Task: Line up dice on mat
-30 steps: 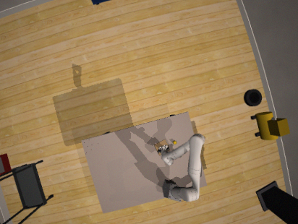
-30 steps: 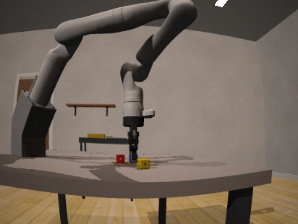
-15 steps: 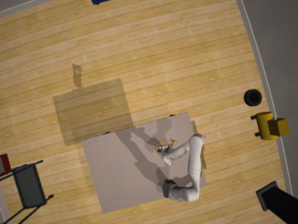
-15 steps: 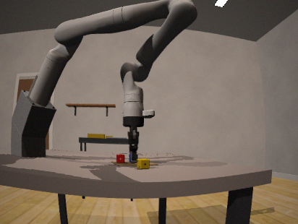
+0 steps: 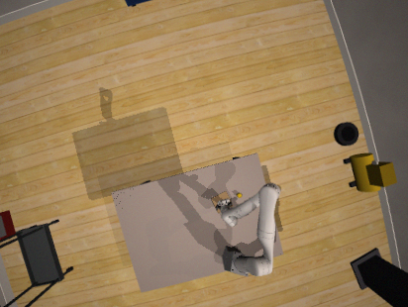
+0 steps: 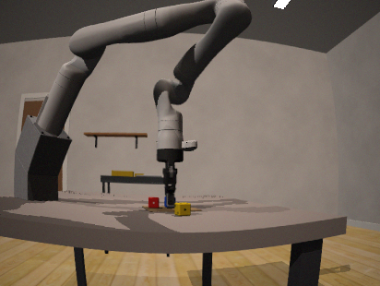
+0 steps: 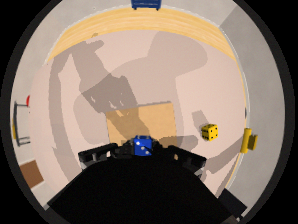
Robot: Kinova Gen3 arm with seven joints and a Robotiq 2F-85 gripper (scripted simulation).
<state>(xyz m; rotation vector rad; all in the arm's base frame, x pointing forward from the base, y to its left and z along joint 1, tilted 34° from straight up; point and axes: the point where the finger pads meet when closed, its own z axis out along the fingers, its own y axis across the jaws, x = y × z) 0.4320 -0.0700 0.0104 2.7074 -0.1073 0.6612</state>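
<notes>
Blue die (image 7: 142,145) pinched by hand (image 5: 224,203) (image 6: 170,202) (image 7: 143,143), pointed straight down; mat's (image 5: 216,200) (image 6: 148,209) (image 7: 160,117) long axis unclear; yellow die (image 5: 240,195) (image 6: 183,209) (image 7: 209,132) off mat.

Workshop or lab room, probably (far furniture small, poorly resolved): robot arm (image 5: 266,218) (image 6: 184,20) mounted at table (image 5: 149,238) (image 6: 258,226) (image 7: 200,80), plank floor, plain walls, wall shelf (image 6: 115,135).
</notes>
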